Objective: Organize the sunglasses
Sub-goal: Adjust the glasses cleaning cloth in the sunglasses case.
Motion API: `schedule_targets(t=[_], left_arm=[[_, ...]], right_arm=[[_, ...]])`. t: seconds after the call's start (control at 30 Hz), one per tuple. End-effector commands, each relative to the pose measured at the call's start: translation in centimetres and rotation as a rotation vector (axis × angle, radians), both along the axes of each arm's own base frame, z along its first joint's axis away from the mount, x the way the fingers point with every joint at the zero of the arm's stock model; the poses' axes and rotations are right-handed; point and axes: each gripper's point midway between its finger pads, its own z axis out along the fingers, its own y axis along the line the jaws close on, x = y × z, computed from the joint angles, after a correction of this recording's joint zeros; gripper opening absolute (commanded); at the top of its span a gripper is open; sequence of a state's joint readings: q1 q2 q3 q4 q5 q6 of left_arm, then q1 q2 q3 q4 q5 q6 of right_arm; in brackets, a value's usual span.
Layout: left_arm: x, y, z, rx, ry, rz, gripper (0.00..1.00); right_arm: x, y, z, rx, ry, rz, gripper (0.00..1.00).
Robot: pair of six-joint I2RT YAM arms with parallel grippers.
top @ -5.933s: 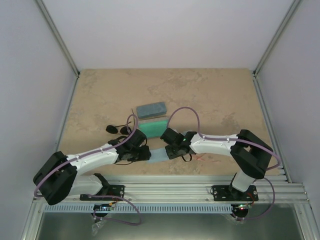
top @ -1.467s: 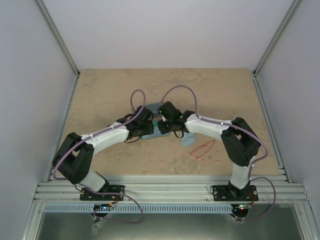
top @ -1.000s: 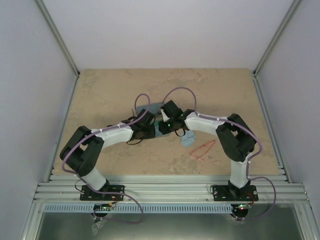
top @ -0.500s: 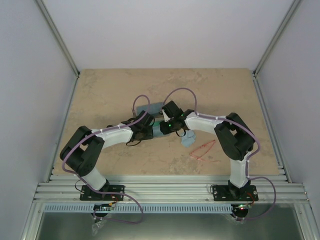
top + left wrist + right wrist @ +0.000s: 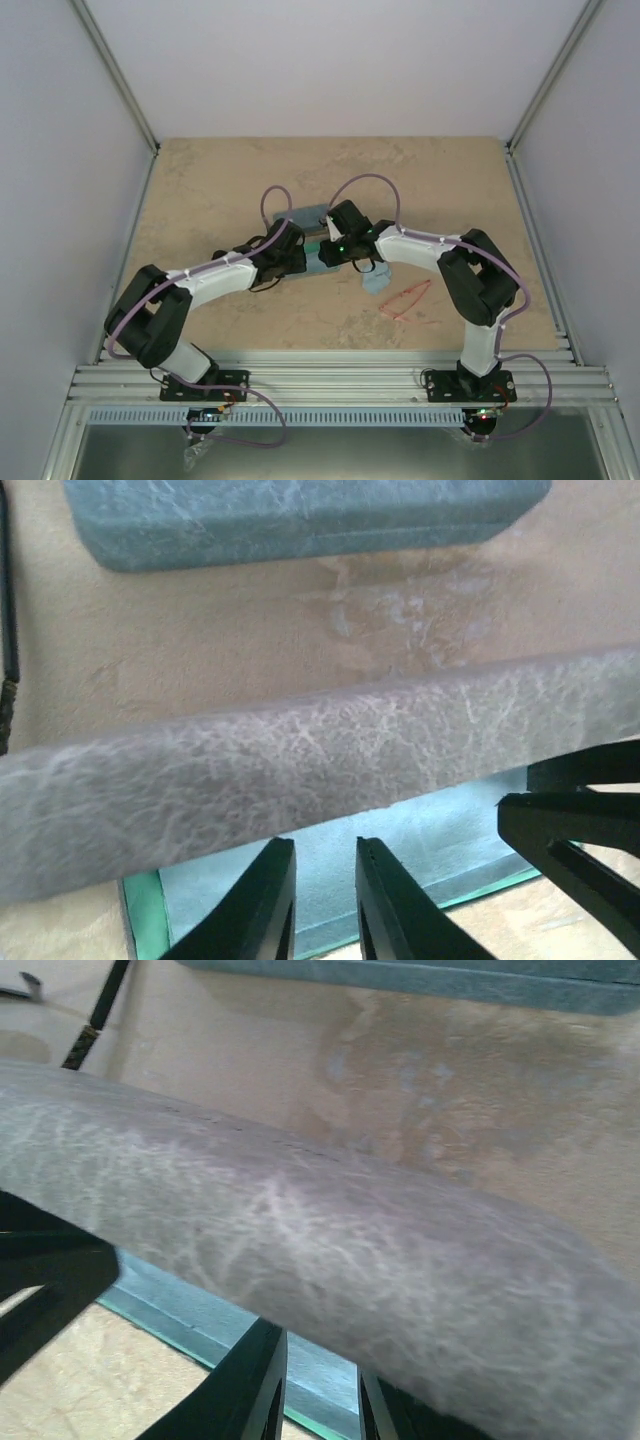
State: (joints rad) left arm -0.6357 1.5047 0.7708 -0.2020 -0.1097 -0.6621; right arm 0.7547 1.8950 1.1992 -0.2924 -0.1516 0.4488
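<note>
The red-framed sunglasses (image 5: 405, 299) lie on the table at the right front, apart from both arms. The black pair's lenses are mostly hidden; only a thin dark arm shows at the left edge of the wrist views (image 5: 8, 610) (image 5: 100, 1005). My left gripper (image 5: 300, 256) (image 5: 322, 845) and right gripper (image 5: 328, 252) (image 5: 320, 1345) meet at the open grey case (image 5: 317, 260). Both have their jaws a little apart with nothing between them, over a light blue cloth (image 5: 420, 845) in the green-lined base. The grey lid (image 5: 300, 760) (image 5: 350, 1240) stands just past the fingertips.
A blue-grey case (image 5: 303, 212) (image 5: 300, 520) (image 5: 450, 980) lies just behind the grey one. A second light blue cloth (image 5: 377, 279) lies crumpled under the right forearm, beside the red glasses. Side rails bound the table left and right.
Both arms have come from the table's front up to the grey case. Over the last second the grippers have stayed at the case while the left arm's elbow swung left.
</note>
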Motion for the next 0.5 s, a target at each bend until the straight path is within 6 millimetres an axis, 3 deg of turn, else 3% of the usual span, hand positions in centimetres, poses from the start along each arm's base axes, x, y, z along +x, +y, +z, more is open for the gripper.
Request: schedule_targets(t=[0.0, 0.3, 0.47], left_arm=[[-0.1, -0.2, -1.7, 0.001, 0.023, -0.015, 0.17], [-0.2, 1.2, -4.2, 0.053, 0.029, 0.030, 0.17], [-0.1, 2.2, -4.3, 0.088, 0.010, 0.068, 0.17]], right_arm=[[-0.5, 1.5, -0.6, 0.056, 0.037, 0.060, 0.21], [0.4, 0.5, -2.6, 0.001, 0.055, 0.028, 0.20], [1.0, 0.0, -2.7, 0.003, 0.052, -0.018, 0.19]])
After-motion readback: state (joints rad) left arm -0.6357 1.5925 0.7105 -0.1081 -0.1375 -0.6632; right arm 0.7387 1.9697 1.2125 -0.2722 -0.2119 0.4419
